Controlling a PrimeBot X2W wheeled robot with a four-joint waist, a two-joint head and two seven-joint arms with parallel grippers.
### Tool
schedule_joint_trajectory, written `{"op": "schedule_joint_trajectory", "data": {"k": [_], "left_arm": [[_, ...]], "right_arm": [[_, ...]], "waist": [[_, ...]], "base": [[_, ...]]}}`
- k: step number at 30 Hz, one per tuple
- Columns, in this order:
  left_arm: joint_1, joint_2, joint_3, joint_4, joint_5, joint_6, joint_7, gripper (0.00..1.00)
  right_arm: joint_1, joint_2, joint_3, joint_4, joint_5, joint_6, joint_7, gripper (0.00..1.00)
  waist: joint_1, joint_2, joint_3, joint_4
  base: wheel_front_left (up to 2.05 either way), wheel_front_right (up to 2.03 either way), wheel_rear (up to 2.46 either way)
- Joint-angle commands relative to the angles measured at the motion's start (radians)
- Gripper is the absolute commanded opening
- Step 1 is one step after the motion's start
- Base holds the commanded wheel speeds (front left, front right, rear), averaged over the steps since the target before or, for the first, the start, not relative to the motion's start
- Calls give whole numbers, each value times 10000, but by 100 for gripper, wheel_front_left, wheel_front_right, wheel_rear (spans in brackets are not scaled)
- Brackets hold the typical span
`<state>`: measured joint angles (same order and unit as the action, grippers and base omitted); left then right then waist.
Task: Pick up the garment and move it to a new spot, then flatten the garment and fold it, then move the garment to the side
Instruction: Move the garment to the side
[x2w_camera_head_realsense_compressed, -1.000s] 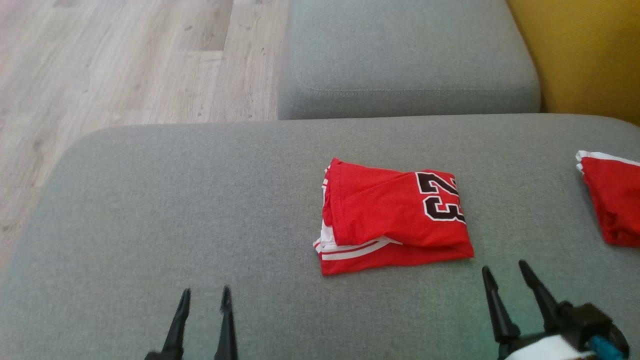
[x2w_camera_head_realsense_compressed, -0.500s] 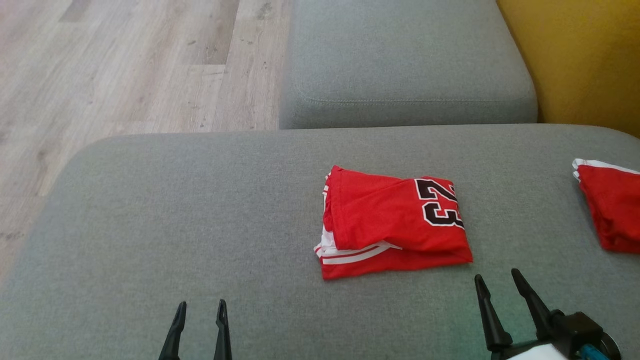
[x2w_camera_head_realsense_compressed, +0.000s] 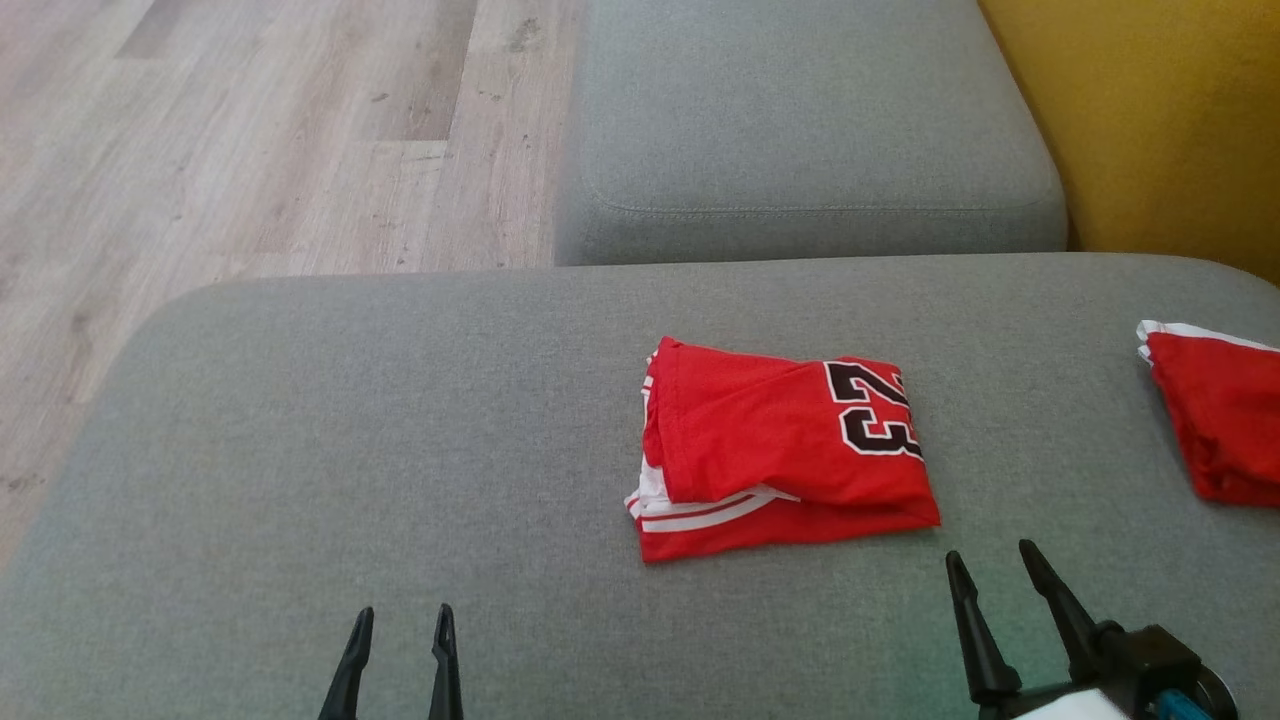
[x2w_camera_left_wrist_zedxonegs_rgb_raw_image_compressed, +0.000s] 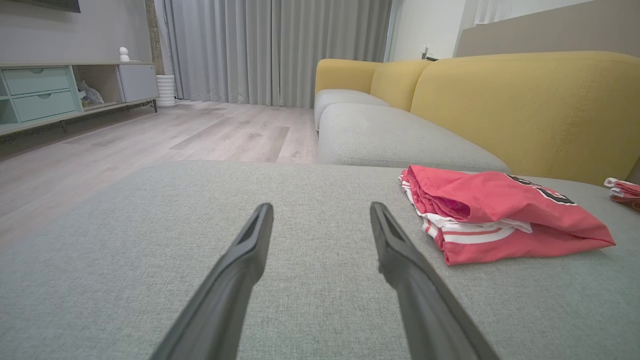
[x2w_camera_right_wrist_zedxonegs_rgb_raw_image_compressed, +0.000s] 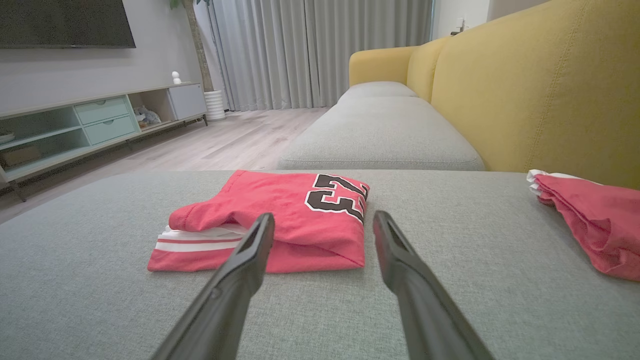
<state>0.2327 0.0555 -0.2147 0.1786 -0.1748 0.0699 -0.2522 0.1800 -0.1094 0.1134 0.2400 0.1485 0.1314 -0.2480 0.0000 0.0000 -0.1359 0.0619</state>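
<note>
The garment (x2w_camera_head_realsense_compressed: 780, 445) is a red jersey with white stripes and a black number, folded into a rectangle on the grey seat cushion (x2w_camera_head_realsense_compressed: 350, 420). It also lies ahead and to the right in the left wrist view (x2w_camera_left_wrist_zedxonegs_rgb_raw_image_compressed: 495, 215), and just beyond the fingertips in the right wrist view (x2w_camera_right_wrist_zedxonegs_rgb_raw_image_compressed: 280, 220). My left gripper (x2w_camera_head_realsense_compressed: 400, 618) is open, low over the cushion, well left of the garment. My right gripper (x2w_camera_head_realsense_compressed: 990, 560) is open too, just short of the garment's near right corner. Both hold nothing.
A second red garment (x2w_camera_head_realsense_compressed: 1215, 410) lies at the cushion's right edge. A further grey seat cushion (x2w_camera_head_realsense_compressed: 800, 120) sits behind, with the yellow sofa back (x2w_camera_head_realsense_compressed: 1150, 110) to the right. Wooden floor (x2w_camera_head_realsense_compressed: 250, 130) lies to the left, past the cushion's edge.
The camera has tilted, so the whole picture has slid down a little. Both grippers have barely moved. The garment lies as before.
</note>
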Motion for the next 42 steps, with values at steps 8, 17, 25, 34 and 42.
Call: {"op": "schedule_joint_trajectory", "data": {"k": [8, 17, 25, 34, 42], "left_arm": [[-275, -53, 381, -312, 75, 5, -95, 100], [-433, -53, 390, -691, -9, -1, -95, 100], [-599, -53, 286, -1422, 92, -20, -95, 100], [-1145, -53, -176, -1564, 201, 129, -95, 100], [-1641, -53, -561, -1456, 14, 301, -95, 100]], "right_arm": [[-176, -72, 129, -194, -96, -7, -137, 100], [-554, 185, -262, 422, 379, -7, -137, 100], [-2369, 263, -393, 1803, 1091, -7, 236, 100], [-5130, -379, -937, 3203, 1774, -7, 2784, 100], [-6129, -420, -1043, 4720, 2012, -7, 3910, 100]], "waist": [[0, 0, 58, -3], [0, 0, 477, 27], [0, 0, 1127, 96], [0, 0, 2157, 615], [0, 0, 2747, 1022]], "base": [[0, 0, 0], [0, 0, 0], [0, 0, 0], [0, 0, 0], [0, 0, 0]]}}
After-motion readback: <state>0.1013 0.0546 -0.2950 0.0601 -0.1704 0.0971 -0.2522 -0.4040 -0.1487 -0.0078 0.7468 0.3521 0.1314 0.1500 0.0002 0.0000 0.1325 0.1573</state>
